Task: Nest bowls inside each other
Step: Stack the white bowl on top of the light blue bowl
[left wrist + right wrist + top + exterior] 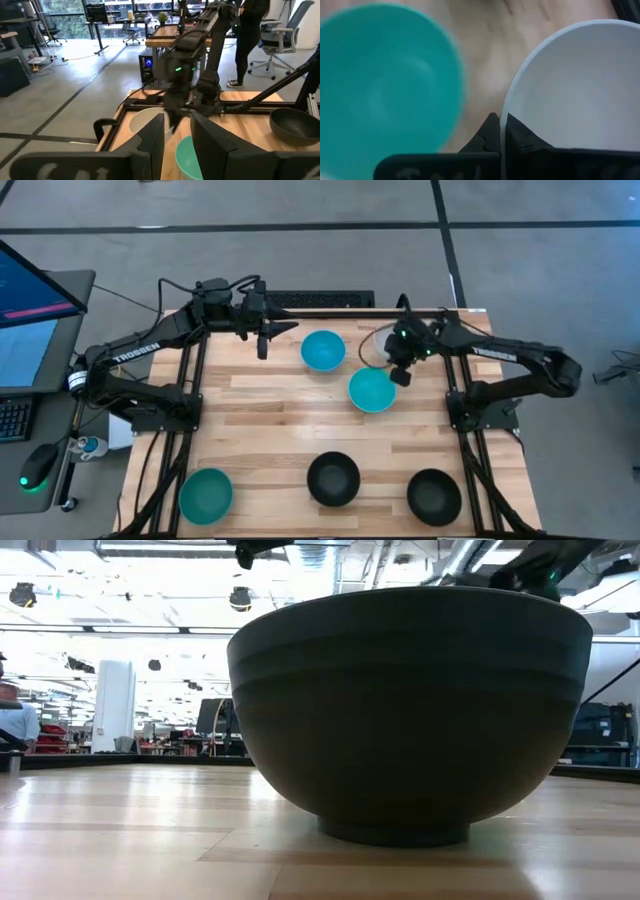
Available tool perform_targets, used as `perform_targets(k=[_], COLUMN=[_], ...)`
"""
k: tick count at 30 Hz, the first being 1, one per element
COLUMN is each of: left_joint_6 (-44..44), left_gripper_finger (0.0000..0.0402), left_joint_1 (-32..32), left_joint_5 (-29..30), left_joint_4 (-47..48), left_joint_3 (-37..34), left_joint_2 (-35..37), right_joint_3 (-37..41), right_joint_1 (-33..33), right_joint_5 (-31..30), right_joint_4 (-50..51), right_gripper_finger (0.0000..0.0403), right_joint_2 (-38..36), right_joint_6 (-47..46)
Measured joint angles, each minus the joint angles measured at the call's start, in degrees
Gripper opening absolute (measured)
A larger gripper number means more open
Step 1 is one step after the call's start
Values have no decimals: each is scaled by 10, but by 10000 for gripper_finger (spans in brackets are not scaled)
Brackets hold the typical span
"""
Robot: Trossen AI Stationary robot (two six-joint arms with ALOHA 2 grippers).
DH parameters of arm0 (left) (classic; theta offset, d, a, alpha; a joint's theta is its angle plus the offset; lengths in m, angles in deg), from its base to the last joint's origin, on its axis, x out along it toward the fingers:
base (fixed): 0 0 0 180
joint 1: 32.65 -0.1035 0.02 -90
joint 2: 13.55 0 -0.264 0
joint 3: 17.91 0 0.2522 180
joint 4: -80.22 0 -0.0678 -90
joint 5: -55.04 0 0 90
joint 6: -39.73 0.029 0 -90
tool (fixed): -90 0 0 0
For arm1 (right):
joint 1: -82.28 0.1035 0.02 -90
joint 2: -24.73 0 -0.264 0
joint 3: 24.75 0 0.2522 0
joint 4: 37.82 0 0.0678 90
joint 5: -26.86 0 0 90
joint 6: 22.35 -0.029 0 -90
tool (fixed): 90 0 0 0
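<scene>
In the high view, six bowls stand on the wooden table. One cyan-blue bowl point(323, 351) is near the far edge and a second cyan-blue bowl point(372, 390) is just nearer. The white bowl point(376, 345) sits far right of them. The teal-green bowl point(206, 494) and two black bowls point(333, 478) point(434, 495) line the near edge. My right gripper point(400, 370) is shut on the white bowl point(570, 90), beside the second cyan-blue bowl point(380, 85). My left gripper point(270, 335) hovers open left of the far cyan-blue bowl, touching nothing. My right gripper point(500, 120) pinches the white bowl's rim point(506, 107), one finger inside the bowl and one outside. It comes from above, pointing down, at the rim's side nearest the second cyan-blue bowl. The bowl stays upright; I cannot tell whether it is lifted.
One black bowl point(410, 710) fills the low view and hides most of the table behind it. A monitor, keyboard and mouse point(38, 465) lie beyond the table's left edge. Bare wood point(270, 420) shows across the table's middle. A person stands in the room beyond point(252, 30).
</scene>
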Motion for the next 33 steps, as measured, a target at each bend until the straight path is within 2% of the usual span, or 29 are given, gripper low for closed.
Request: perform_targets(k=[4,8,12,15,23,26,33], left_joint_6=[0,-5,-11,-23,-25,-25,-26], left_gripper_finger=[87,87,87,87,87,87,87], left_joint_1=[0,0,0,1,1,1,1], left_joint_5=[11,16,16,16,16,15,9], left_joint_4=[0,0,0,0,2,3,4], left_joint_3=[0,0,0,0,0,0,0], left_joint_2=[0,0,0,0,0,0,0], right_joint_3=[-3,-30,-59,-77,-103,-115,-117], right_joint_1=[84,169,250,290,352,365,366], right_joint_5=[-36,-54,-109,-120,-124,-146,-157], right_joint_4=[16,19,19,18,-19,-18,-7], right_gripper_finger=[11,11,11,11,11,11,30], right_joint_2=[-47,-65,-40,-1,108,148,182], right_joint_6=[-66,-131,-154,-170,-209,-209,-229])
